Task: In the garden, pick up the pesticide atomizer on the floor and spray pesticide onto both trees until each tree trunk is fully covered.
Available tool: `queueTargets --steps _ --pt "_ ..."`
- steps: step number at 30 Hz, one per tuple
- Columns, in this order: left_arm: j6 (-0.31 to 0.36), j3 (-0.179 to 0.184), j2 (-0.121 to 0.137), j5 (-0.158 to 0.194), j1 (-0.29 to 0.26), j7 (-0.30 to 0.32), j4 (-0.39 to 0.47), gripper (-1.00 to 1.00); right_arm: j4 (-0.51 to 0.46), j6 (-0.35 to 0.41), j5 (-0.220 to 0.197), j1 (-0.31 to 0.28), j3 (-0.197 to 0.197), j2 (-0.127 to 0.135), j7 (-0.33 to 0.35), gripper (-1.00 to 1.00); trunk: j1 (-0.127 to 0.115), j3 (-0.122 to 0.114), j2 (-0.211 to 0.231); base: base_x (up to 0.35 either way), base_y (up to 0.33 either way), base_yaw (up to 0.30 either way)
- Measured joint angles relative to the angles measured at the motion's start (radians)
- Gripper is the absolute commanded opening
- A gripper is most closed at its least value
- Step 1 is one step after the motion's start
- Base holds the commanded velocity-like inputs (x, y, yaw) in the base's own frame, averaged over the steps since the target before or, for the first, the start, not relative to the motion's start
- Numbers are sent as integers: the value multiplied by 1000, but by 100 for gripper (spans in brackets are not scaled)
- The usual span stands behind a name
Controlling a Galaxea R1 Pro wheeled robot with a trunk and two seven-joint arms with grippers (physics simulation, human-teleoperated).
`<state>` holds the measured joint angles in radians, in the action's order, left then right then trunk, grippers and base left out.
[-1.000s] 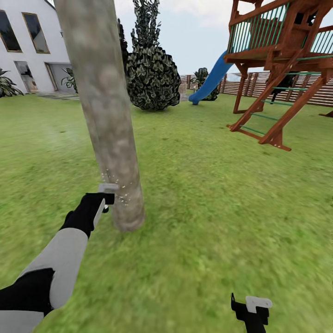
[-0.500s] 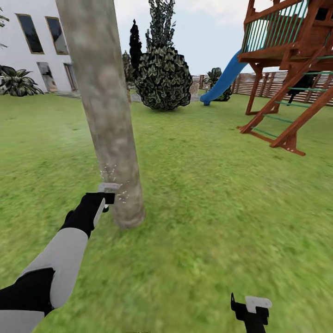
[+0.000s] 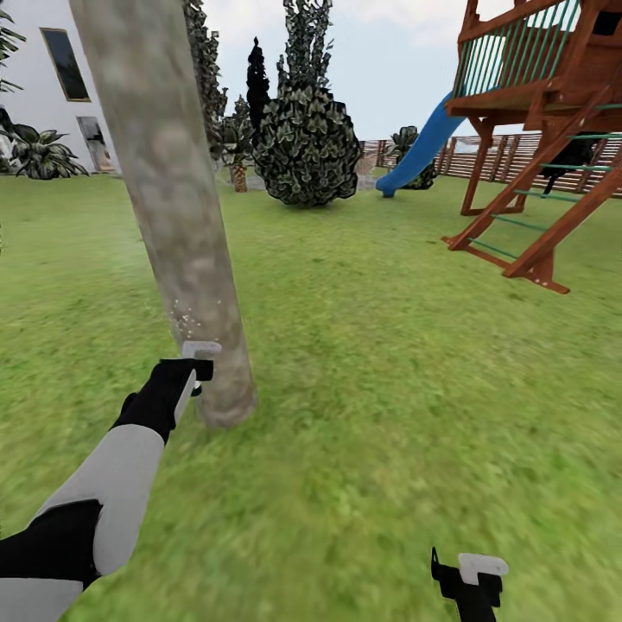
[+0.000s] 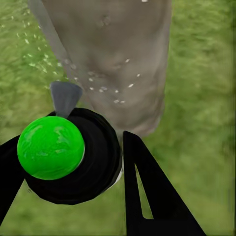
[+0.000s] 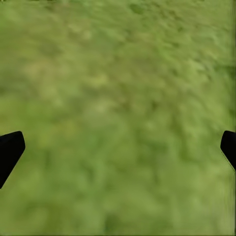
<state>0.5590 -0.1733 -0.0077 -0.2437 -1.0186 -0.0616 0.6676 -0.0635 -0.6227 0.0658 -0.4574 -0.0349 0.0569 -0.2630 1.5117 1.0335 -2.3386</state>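
Spraying the low part of the trunk

The left tool [image 3: 197,370] holds the atomizer [image 4: 66,155] tight, nozzle close to the trunk [image 3: 177,233], so some pesticide [image 4: 105,88] specks land on the bark, but others drift past it over the lawn [image 3: 389,363]. The right tool [image 5: 118,147] is wide and empty, low over the grass at the near right.

Rough bark, glossy plastic, matt grass.

Mottled, coarse pale grey-brown bark on the tree trunk [image 3: 177,225], flecked low down with tiny pale specks of pesticide [image 4: 105,89]. Shiny, smooth green ball [image 4: 50,147] atop the atomizer [image 4: 73,157], set in matt black casing, probably plastic. Flat, dull black fingers [image 4: 150,196] on the left gripper [image 3: 197,373]. Soft, blurred, matt lawn [image 3: 389,363]. Reddish-brown stained timber on the play frame [image 3: 536,138]; smooth blue slide [image 3: 419,147], plastic-looking.
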Motion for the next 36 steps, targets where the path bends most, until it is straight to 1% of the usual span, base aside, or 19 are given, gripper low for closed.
queueTargets --steps 9,20,21,24,27,29,30,31,32,34,36 --pt "0 -1 -1 0 2 -2 0 -100 0 0 0 0 0 0 0 100 0 0 0 134 -251 248" --pt "1 -1 1 -1 5 -4 -2 -100 0 0 -1 0 0 2 0 100 0 0 0 4 -274 11" --pt "1 -1 1 -2 5 -8 -2 -100 0 0 -1 0 0 2 0 100 0 0 0 41 -275 0" --pt "1 -1 1 0 5 -59 -3 -100 0 0 -1 0 0 2 0 100 0 0 0 76 -275 74" --pt "2 -4 2 7 7 -69 -8 -100 0 0 -1 0 0 1 0 100 0 0 0 87 -274 263" --pt "2 -6 7 8 9 -69 -15 -100 0 0 -1 0 1 1 0 100 0 0 0 88 -274 276" --pt "2 -8 25 3 10 -69 -17 -100 0 0 0 0 0 1 0 100 0 0 0 87 -274 277" --pt "2 -10 42 13 10 -68 -18 -100 0 0 0 0 1 1 1 100 0 0 0 86 -275 277" --pt "2 -19 51 26 10 -67 -18 -100 0 0 0 0 1 1 1 100 0 0 0 69 -275 277" --pt "2 -34 58 41 11 -66 -18 -100 0 0 1 0 1 1 2 100 0 0 0 19 -275 273" --pt "1 -36 55 46 11 -67 -18 -100 0 0 1 0 1 0 2 100 0 0 0 4 -274 146"
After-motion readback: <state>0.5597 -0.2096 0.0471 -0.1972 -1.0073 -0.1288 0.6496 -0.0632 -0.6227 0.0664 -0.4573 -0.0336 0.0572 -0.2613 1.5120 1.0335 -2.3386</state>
